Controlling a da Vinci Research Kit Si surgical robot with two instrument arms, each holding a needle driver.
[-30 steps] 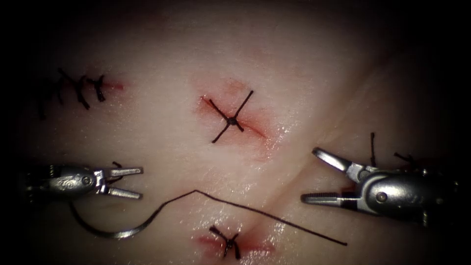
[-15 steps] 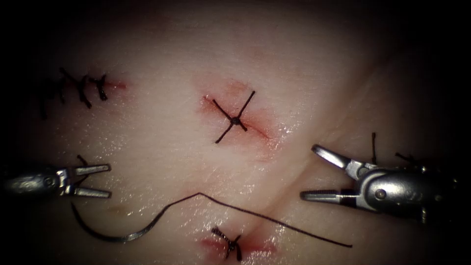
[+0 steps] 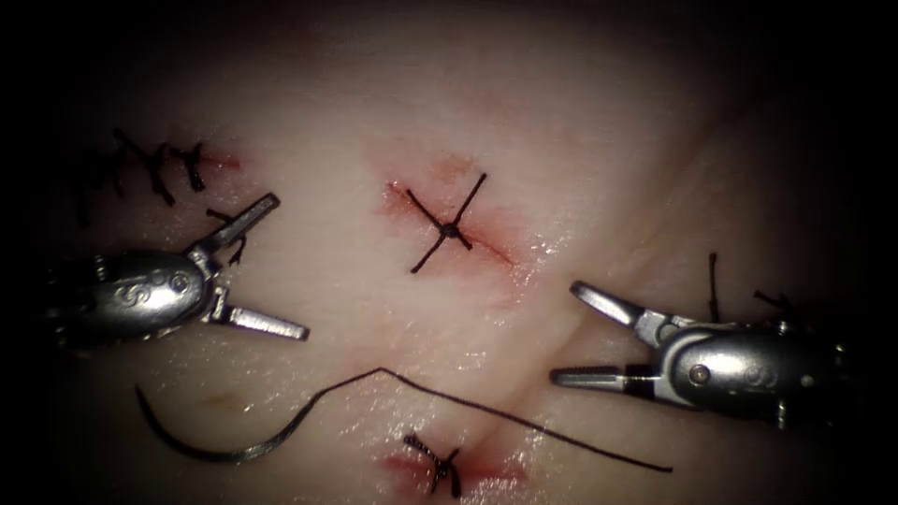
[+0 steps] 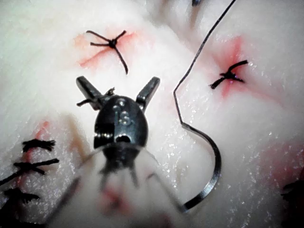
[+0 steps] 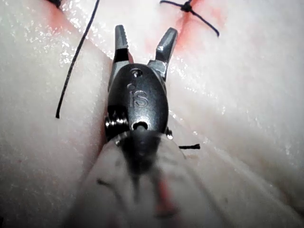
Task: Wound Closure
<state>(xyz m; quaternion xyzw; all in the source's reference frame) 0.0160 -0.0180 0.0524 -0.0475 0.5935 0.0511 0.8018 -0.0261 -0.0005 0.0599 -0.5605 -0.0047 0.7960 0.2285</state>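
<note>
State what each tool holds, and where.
Nothing. Left tool and right tool are open; needle with thread lies free on the tissue.

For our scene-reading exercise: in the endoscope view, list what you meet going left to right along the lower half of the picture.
Left tool, jaws open and holding nothing → needle lying free on the tissue → lower knotted stitch → free end of the thread → right tool, jaws open and holding nothing.

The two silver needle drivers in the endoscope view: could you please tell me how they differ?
The left arm's tool enters from the left, its jaws spread wide, above the curved needle. The right arm's tool enters from the right, jaws spread less, near the dark thread. Both are open and hold nothing.
</note>
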